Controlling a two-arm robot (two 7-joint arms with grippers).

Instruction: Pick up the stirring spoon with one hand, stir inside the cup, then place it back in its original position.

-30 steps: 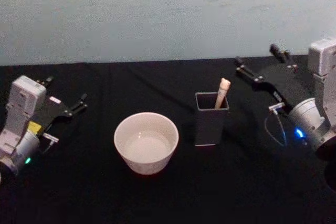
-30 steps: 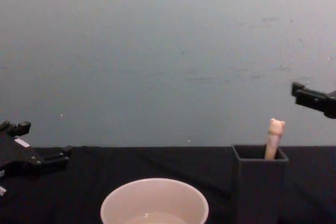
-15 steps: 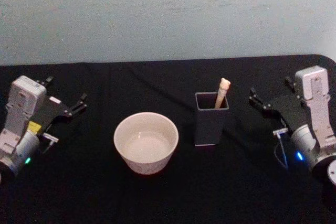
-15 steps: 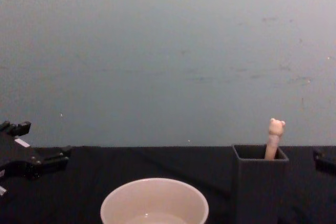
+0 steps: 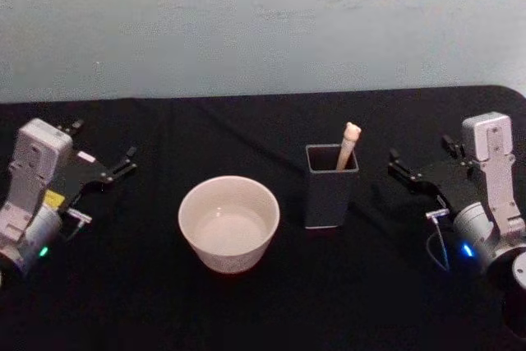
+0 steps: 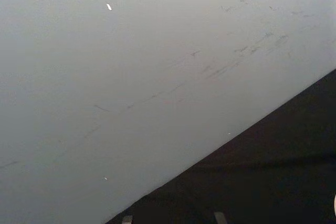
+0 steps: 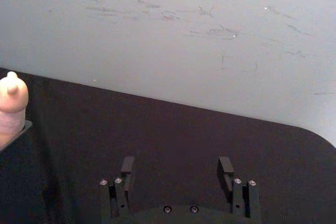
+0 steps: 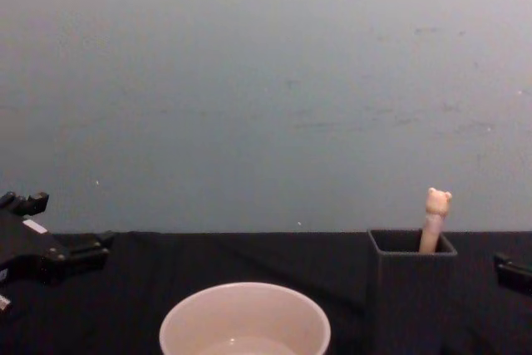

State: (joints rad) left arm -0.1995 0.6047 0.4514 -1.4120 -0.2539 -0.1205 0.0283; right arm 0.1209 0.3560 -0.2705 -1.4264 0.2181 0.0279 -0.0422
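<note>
The stirring spoon stands tilted in a dark grey square holder, its bear head sticking out above the rim. The bear head also appears in the right wrist view as the spoon. The cream cup sits left of the holder, and its rim shows low in the chest view as the cup. My right gripper rests open to the right of the holder, apart from it, with both fingers spread and nothing between them. My left gripper is parked open at the table's left.
A black cloth covers the table, with a pale wall behind it. The table's back right corner lies behind my right arm. Open cloth lies between cup and left gripper and in front of both vessels.
My right arm has come down from a raised reach at the back right and settled low beside the holder, gripper open. The spoon, cup and left arm have not moved.
</note>
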